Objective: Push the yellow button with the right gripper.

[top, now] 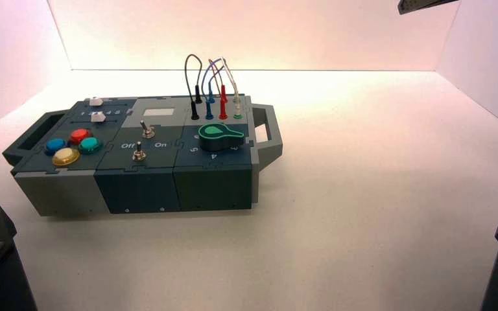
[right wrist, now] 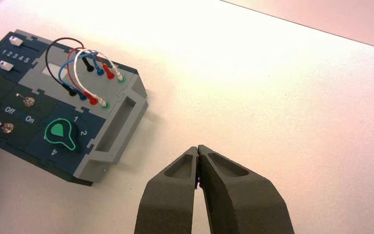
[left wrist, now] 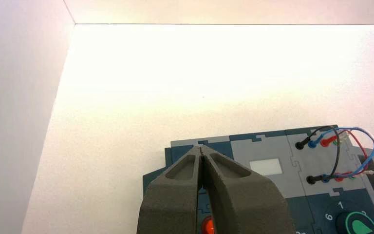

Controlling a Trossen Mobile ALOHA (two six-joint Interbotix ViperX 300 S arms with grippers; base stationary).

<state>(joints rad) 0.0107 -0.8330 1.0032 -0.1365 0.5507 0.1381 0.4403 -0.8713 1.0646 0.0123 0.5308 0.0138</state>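
From my station, the yellow button point(top: 65, 156) occupies the box's point(top: 214, 188) near-left corner, beside the blue point(top: 56, 146) and teal point(top: 90, 145) buttons. The right end effector point(right wrist: 198, 148) is clenched, its tips together, above the surface point(right wrist: 233, 97) to the right of the box. The left end effector point(left wrist: 200, 148), idle and likewise clenched, is at the box's left side.

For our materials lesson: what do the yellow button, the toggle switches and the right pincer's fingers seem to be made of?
Yellow button: probably plastic, glossy; its dome catches light and its rim looks golden.
Toggle switches: likely metal, shiny, judging by the silvery collars and levers.
Right pincer's fingers: perhaps moulded plastic, matte; dark grey surfaces with soft highlights, though coated metal is possible.
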